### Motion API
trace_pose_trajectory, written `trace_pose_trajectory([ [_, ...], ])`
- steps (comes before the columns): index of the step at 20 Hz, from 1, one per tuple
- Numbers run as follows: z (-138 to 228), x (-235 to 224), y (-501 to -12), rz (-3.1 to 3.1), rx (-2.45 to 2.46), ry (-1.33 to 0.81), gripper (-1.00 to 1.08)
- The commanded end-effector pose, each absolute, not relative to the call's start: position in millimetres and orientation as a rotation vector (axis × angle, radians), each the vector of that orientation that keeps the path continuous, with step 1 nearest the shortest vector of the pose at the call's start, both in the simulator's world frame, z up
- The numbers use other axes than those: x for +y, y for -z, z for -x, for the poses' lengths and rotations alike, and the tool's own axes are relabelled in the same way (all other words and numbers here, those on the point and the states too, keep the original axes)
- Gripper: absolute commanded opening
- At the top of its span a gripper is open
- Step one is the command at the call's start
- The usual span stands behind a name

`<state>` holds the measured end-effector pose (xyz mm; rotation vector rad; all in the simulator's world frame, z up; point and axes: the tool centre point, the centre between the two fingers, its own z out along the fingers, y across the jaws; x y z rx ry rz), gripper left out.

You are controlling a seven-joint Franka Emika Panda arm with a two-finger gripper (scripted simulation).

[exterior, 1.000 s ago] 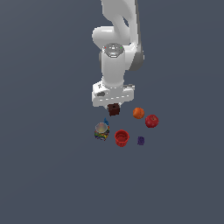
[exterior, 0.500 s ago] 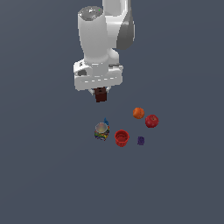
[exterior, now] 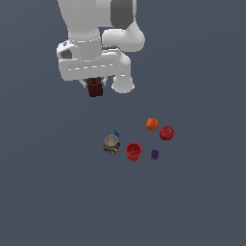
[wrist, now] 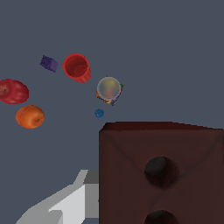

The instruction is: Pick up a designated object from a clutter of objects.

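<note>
My gripper is shut on the dark reddish-brown block and holds it high above the floor, up and toward the exterior view's left of the clutter. In the wrist view the block fills the near corner, with two dark holes on its face, and one grey finger shows beside it. The rest of the clutter lies below: orange ball, red apple-like ball, red cup, multicoloured can, tiny purple piece.
A small blue piece lies beside the can. The same clutter shows in the wrist view: orange ball, red ball, red cup, can, purple piece. The floor is plain dark grey.
The arm has risen and moved toward the exterior view's left, carrying the brown block up away from the clutter. The other things have not moved.
</note>
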<state>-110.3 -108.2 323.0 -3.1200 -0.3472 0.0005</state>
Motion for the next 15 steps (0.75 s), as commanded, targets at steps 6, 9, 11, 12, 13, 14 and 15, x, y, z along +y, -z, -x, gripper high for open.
trace_pose_trajectory([
  [6, 111.8, -129.3, -353.7, 3.122, -0.349, 0.000, -1.00],
  [9, 111.6, -132.4, -357.7, 3.122, -0.349, 0.000, -1.00],
  [11, 111.2, -132.7, -358.0, 3.122, -0.349, 0.000, -1.00],
  [12, 110.9, -131.9, -357.5, 3.122, -0.349, 0.000, -1.00],
  [13, 110.6, -131.2, -356.5, 3.122, -0.349, 0.000, -1.00],
  [14, 110.5, -130.8, -355.9, 3.122, -0.349, 0.000, -1.00],
  [15, 110.4, -130.6, -355.6, 3.122, -0.349, 0.000, -1.00],
])
